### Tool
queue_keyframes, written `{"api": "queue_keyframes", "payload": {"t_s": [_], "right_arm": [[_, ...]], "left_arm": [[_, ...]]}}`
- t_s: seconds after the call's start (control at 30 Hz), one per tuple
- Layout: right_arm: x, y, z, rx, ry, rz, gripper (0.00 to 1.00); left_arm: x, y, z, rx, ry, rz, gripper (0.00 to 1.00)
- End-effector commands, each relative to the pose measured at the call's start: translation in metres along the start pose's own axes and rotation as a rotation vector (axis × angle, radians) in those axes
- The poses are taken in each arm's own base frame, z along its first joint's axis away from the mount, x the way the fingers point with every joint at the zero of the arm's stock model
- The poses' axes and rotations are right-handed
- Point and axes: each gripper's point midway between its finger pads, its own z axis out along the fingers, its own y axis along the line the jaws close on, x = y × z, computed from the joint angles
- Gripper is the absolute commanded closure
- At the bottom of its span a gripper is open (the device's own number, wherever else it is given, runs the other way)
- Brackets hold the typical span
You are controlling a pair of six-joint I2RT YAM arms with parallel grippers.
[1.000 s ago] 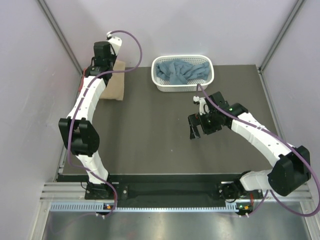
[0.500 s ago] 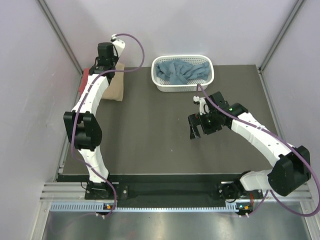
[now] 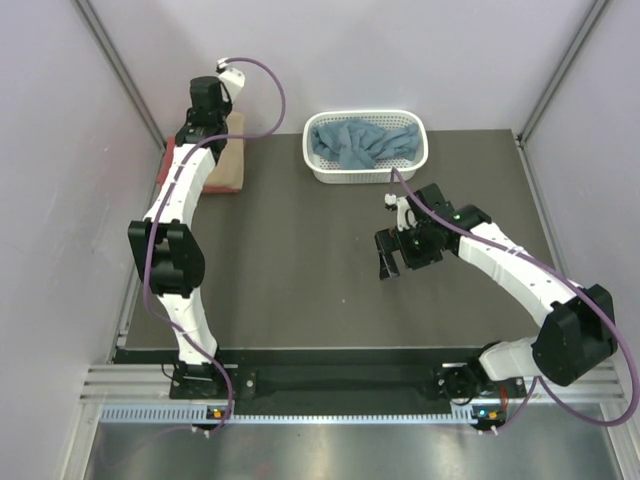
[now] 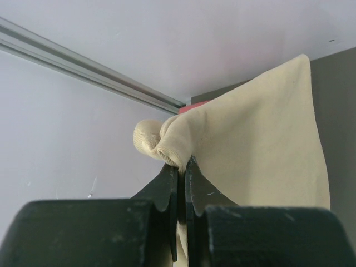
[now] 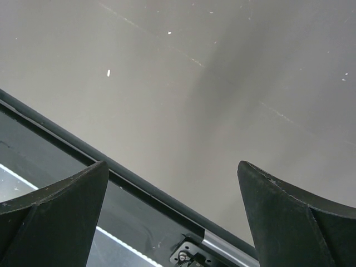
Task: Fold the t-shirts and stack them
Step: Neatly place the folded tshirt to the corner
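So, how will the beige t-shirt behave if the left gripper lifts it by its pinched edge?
Probably floppy: the beige t-shirt drapes as a soft sheet from the shut left gripper. Likely light: a small bunched fold is enough to hold it.

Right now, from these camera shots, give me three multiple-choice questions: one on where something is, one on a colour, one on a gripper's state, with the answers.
1. Where does the blue t-shirt lie?
A. in the white basket
B. flat in front of the arm bases
C. hanging off the right edge

2. What colour is the shirt the left gripper pinches?
A. coral-red
B. blue
C. tan

3. How does the right gripper stand?
A. shut on cloth
B. open, holding nothing
C. shut, empty

Answers:
1 A: the top view shows the blue cloth bunched inside the basket.
2 C: the left wrist view shows the fingers closed on a fold of the tan t-shirt.
3 B: the right wrist view shows its fingers wide apart over bare table.
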Motion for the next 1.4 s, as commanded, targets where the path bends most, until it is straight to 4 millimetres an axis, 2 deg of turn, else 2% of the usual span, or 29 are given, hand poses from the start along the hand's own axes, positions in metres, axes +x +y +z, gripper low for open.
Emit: {"api": "queue_keyframes", "payload": {"t_s": [0.0, 0.33, 0.53, 0.63, 1.0, 1.03, 1.23, 1.33, 1.37], "right_arm": [[-0.019, 0.003, -0.008, -0.014, -0.060, -0.008, 0.00], [-0.016, -0.001, -0.005, -0.010, -0.045, 0.001, 0.00], [-0.017, 0.000, -0.002, -0.013, -0.037, 0.002, 0.00], [-0.017, -0.001, 0.000, -0.012, -0.030, 0.006, 0.00], [-0.011, -0.011, 0.011, -0.001, 0.013, 0.042, 0.00], [-0.011, -0.012, 0.011, 0.000, 0.016, 0.043, 0.00], [-0.014, -0.016, 0.019, -0.005, 0.035, 0.067, 0.00], [-0.016, -0.015, 0.022, -0.019, 0.042, 0.078, 0.00], [-0.017, -0.014, 0.023, -0.026, 0.045, 0.080, 0.00]], "left_arm": [[-0.029, 0.030, 0.003, -0.091, -0.097, -0.026, 1.00], [-0.014, 0.023, 0.018, -0.083, -0.068, 0.013, 1.00], [-0.006, 0.033, 0.025, -0.099, -0.067, 0.019, 1.00], [0.002, 0.033, 0.033, -0.095, -0.060, 0.019, 1.00], [0.022, 0.007, 0.079, -0.069, -0.057, 0.041, 1.00], [0.031, 0.020, 0.084, -0.088, -0.046, 0.029, 1.00], [0.025, 0.014, 0.100, -0.082, -0.081, -0.027, 1.00], [0.009, 0.020, 0.090, -0.088, -0.117, -0.066, 1.00], [0.013, 0.015, 0.087, -0.083, -0.116, -0.049, 1.00]]}}
